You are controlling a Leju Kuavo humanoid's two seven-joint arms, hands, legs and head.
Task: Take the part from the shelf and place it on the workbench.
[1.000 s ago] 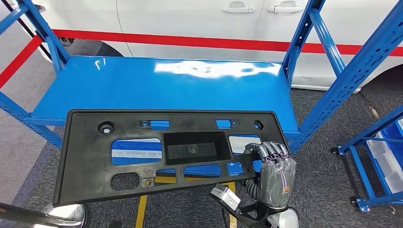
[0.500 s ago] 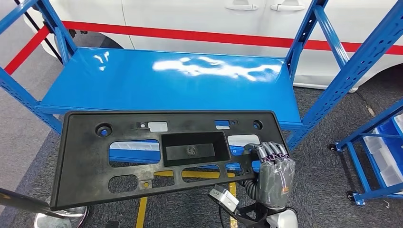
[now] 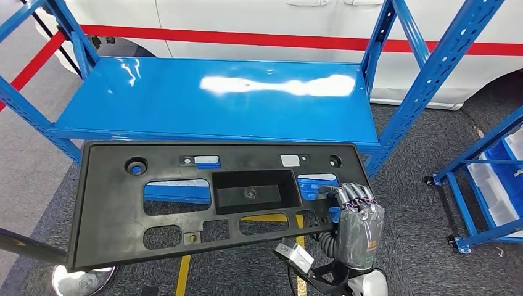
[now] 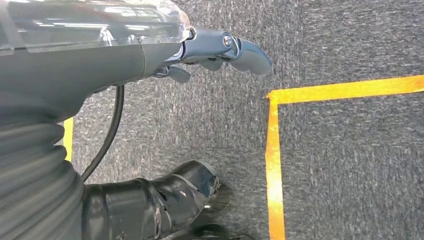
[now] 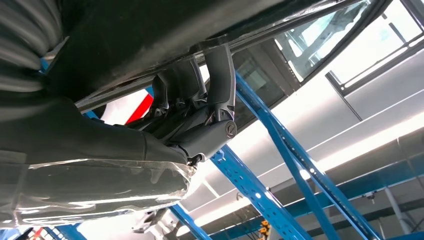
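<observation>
The fingers of the right hand are hooked up over the near right edge of the part, w/ the thumb hidden behind it in the right wrist view, so the panel is gripped there. The part is a long, flat black plastic panel w/ several cut-outs and a recessed box in the middle. It is held roughly level in front of the robot, clear of the blue shelf, which lies just beyond its far edge.

The left hand hangs over the grey carpet. Nothing is held in it, and its fingers are loosely extended, slightly curled.

The panel is judged to be light and rather stiff, though some flex is probable at the long free end, as it is taken at one corner only. The matte surface is not expected to be slippery. A hold at a cut-out rim nearer the centre would be judged steadier. No bench is seen yet.
</observation>
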